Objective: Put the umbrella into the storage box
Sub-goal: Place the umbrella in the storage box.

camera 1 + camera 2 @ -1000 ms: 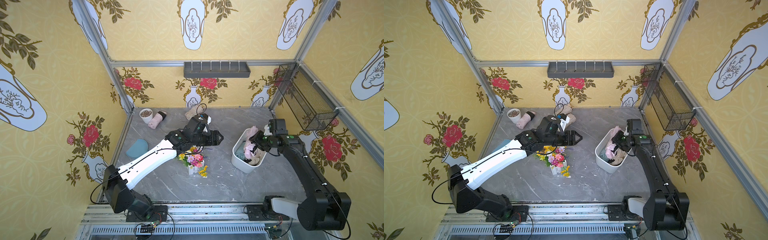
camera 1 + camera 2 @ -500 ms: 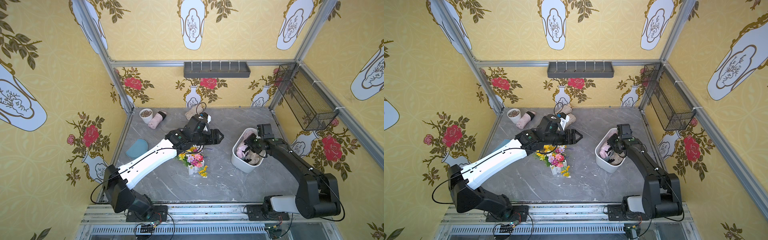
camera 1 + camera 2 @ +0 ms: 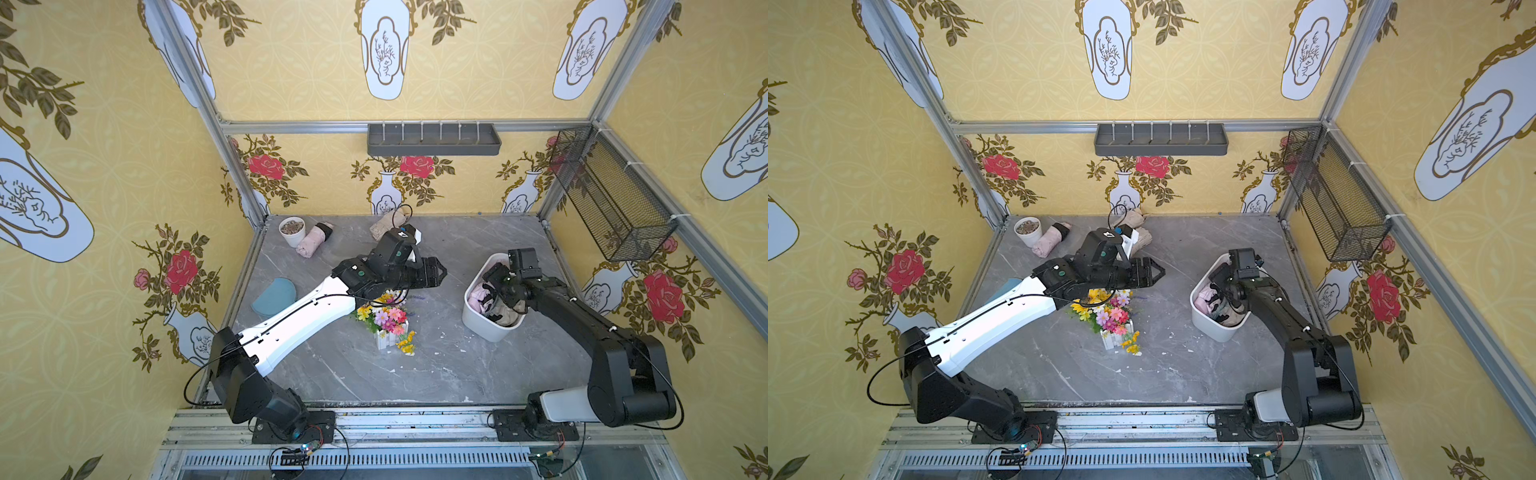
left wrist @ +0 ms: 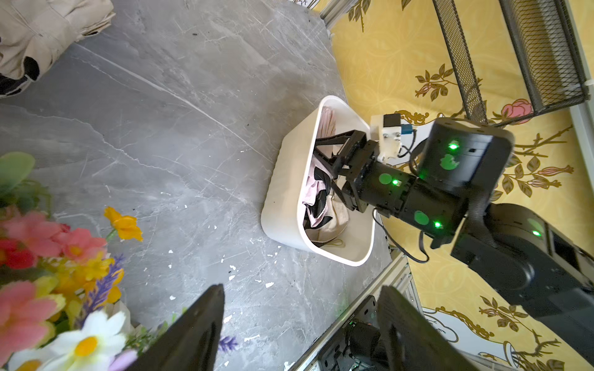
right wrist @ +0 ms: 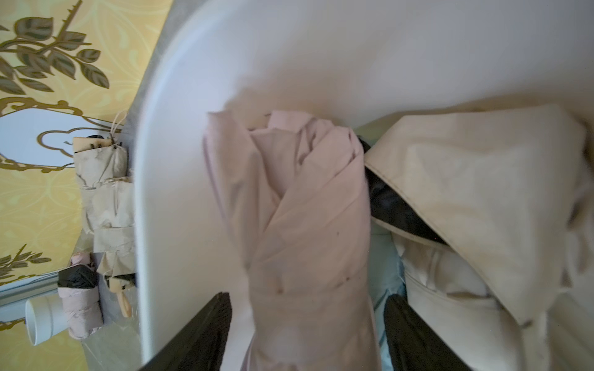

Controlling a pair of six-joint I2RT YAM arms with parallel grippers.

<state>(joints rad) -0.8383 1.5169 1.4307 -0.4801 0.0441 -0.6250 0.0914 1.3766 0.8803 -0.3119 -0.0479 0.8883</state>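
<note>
No writing, label or number is legible on anything.

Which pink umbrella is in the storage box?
The pink umbrella between the right gripper's open jaws, in the storage box; the other pink umbrella lies outside, beside the white pot.

The right wrist view is smeared. The pink umbrella (image 5: 299, 208) between the fingers of the right tool (image 5: 307, 298) runs off the picture's edge, as do both fingers. In both top views that tool's fingertips are lost among the fabric in the storage box (image 3: 478, 322), whose floor is covered. The left arm (image 3: 299, 320) hides part of the flowers (image 3: 386, 318) and of the beige umbrella (image 3: 384, 226) at the desk's far edge. What fills the white pot (image 3: 292, 230) is too small to tell. In the left wrist view the picture's edge cuts off the left tool (image 4: 302, 287).
</note>
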